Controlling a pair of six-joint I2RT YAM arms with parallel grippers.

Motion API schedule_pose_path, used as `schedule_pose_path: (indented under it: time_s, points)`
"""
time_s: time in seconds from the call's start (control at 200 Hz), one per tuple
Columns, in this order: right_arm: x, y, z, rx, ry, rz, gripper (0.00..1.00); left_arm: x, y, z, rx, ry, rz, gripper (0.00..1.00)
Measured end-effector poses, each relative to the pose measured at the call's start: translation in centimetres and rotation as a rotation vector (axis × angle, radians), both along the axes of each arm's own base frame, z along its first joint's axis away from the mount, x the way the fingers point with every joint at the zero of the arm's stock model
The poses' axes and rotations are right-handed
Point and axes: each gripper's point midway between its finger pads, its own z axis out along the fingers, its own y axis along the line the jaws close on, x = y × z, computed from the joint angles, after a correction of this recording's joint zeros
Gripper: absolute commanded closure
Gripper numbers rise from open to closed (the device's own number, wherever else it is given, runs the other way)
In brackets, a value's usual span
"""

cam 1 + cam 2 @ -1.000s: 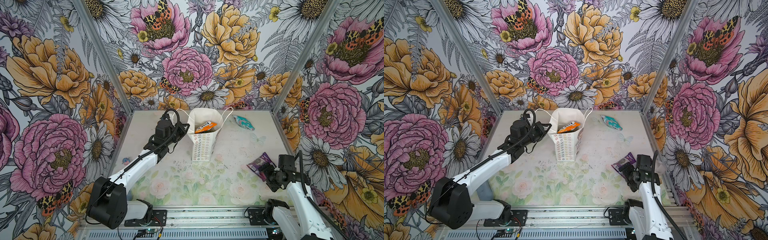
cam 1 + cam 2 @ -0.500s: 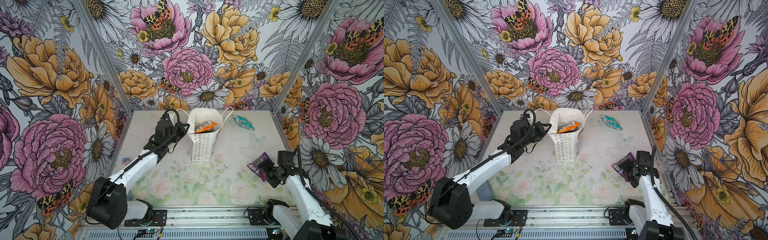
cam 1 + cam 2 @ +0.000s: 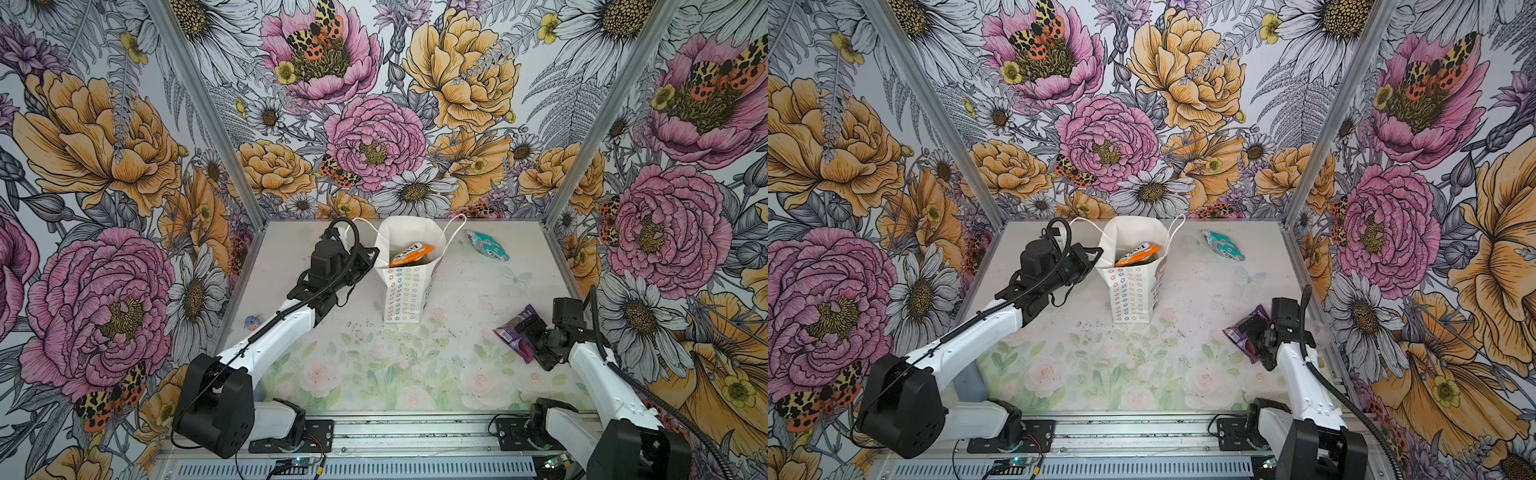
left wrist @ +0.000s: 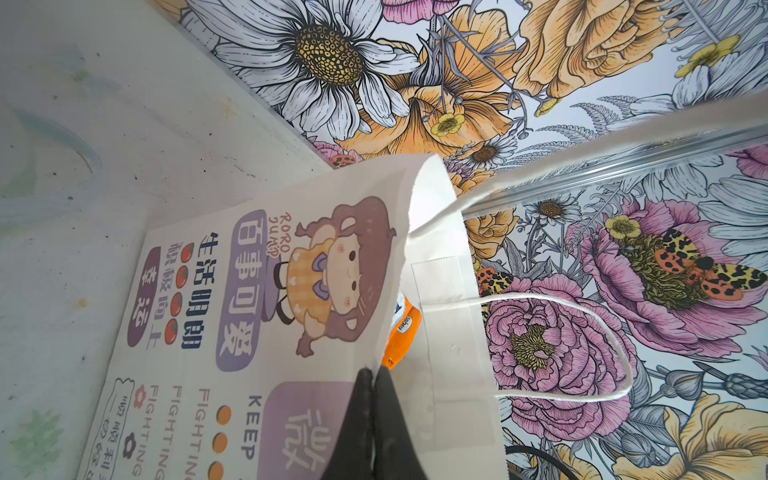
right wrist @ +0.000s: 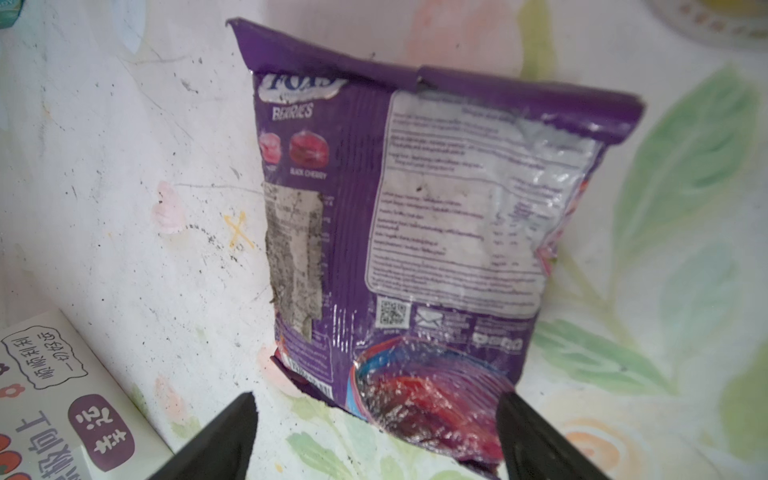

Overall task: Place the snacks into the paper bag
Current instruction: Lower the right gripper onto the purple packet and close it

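Observation:
The white paper bag stands upright at the back middle of the table, mouth open. An orange snack pokes out of it. My left gripper is shut on the bag's left rim. A teal snack lies to the right of the bag. A purple snack lies flat at the right. My right gripper is open, one finger on each side of the packet's near end.
A small blue thing lies by the left wall. Flowered walls close in three sides, and a metal rail runs along the front. The bag's printed side shows at the edge of the right wrist view.
My right gripper is still at the purple snack, and its open fingers flank the packet's end. The left arm and the bag have not moved.

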Motion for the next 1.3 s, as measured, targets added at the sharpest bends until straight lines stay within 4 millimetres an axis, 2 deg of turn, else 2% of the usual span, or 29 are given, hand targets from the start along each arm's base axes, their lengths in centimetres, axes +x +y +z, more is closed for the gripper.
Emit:
schedule_pose_path:
  time_s: [0.59,0.956,1.301]
  points:
    - [0.8,-0.5,-1.1,-0.01,0.02,-0.006,0.09,0.0,0.0,0.0,0.001,0.002,0.0,1.0]
    - [1.3,-0.1,-2.3,-0.016,0.055,0.028,0.09,0.0,0.0,-0.1,0.001,0.002,0.0,1.0]
    - [2.9,0.5,-2.6,-0.042,0.073,0.08,0.09,0.1,0.1,-0.1,0.001,0.002,0.003,1.0]
